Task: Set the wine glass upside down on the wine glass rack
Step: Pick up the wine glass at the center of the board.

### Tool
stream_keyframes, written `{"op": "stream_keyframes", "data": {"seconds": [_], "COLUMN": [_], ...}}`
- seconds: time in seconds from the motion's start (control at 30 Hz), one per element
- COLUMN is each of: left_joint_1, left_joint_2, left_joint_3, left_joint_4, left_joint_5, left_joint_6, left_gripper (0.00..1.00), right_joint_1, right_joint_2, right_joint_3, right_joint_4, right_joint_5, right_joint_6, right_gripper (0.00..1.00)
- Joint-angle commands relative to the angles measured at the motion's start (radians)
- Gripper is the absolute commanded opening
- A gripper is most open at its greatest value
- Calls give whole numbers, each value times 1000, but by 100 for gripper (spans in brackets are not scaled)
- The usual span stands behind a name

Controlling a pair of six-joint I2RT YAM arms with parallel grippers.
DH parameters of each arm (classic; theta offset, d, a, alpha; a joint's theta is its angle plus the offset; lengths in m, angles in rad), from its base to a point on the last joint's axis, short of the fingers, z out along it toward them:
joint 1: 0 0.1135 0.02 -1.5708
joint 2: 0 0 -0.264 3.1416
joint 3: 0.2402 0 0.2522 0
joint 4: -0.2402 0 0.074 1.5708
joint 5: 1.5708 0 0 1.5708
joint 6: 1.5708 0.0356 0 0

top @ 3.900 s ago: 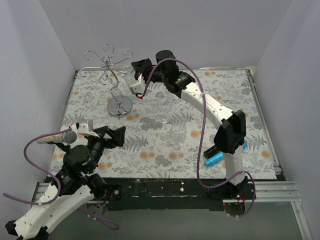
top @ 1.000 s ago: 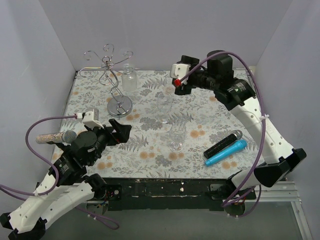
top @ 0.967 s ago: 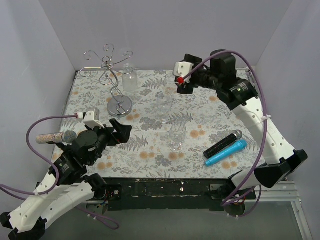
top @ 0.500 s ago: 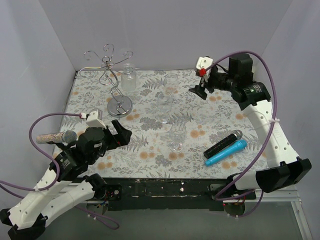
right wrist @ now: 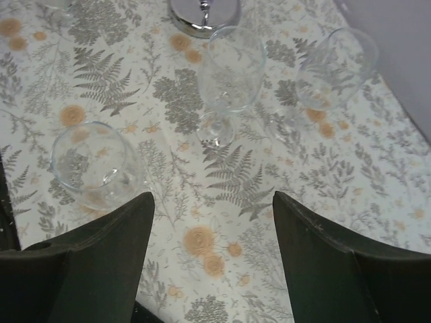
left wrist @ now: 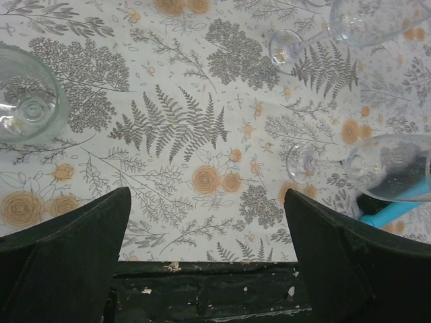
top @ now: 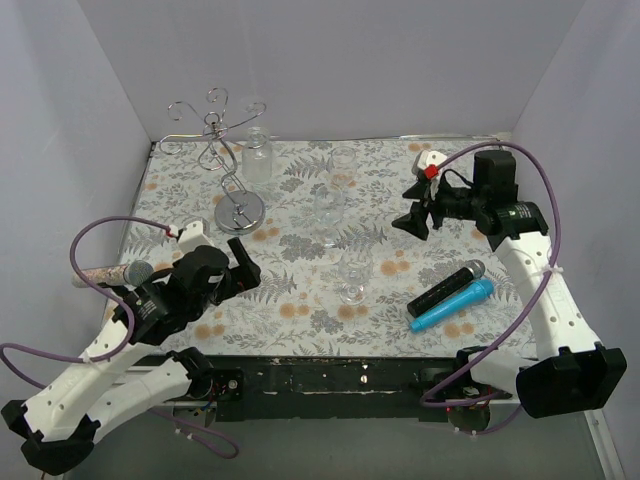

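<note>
The wine glass rack [top: 222, 148] stands at the far left on its round shiny base [top: 240, 212], and that base [right wrist: 204, 12] also shows at the top of the right wrist view. Three clear wine glasses stand upright mid-table: a far one [top: 342, 162], a middle one [top: 328, 207] and a near one [top: 352, 272]. The right wrist view shows them as well, the middle glass [right wrist: 229, 70], the far glass [right wrist: 333, 64] and the near glass [right wrist: 94, 165]. My right gripper [top: 411, 206] hangs open to their right, holding nothing. My left gripper [top: 243, 262] is open and empty at the near left.
A clear wine glass hangs upside down on the rack. A black microphone [top: 445, 288] and a blue one [top: 452, 305] lie at the near right. Another microphone [top: 112, 272] lies at the left edge. White walls close in three sides.
My right gripper has left the clear wine glass on the rack and swung back to the right side of the table. The left arm has shifted slightly, jaws still wide.
</note>
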Motion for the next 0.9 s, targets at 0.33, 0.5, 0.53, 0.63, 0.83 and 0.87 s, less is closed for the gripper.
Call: {"op": "stream_keyframes", "data": {"seconds": [0.33, 0.5, 0.53, 0.63, 0.83, 0.87], "left_joint_1": [-1, -2, -2, 1, 27, 33], "left_joint_2": [93, 96, 94, 91, 105, 113], "left_joint_3": [-20, -38, -47, -72, -93, -93], "left_joint_4": [-23, -4, 6, 19, 45, 54], "left_joint_5": [-128, -158, -158, -163, -166, -163], "left_joint_6": [-101, -107, -107, -118, -104, -90], "left_gripper": [98, 98, 98, 98, 98, 98], "right_joint_1": [-123, -167, -173, -178, -230, -241], "right_joint_2": [-100, -89, -88, -91, -80, -80], "right_joint_3": [-206, -242, -256, -294, -341, -348], "right_joint_4": [76, 102, 111, 129, 154, 162], "right_joint_5": [-239, -300, -308, -323, -366, -383], "right_joint_6": [40, 36, 36, 32, 13, 13], "right_gripper": [77, 76, 75, 75, 74, 74]}}
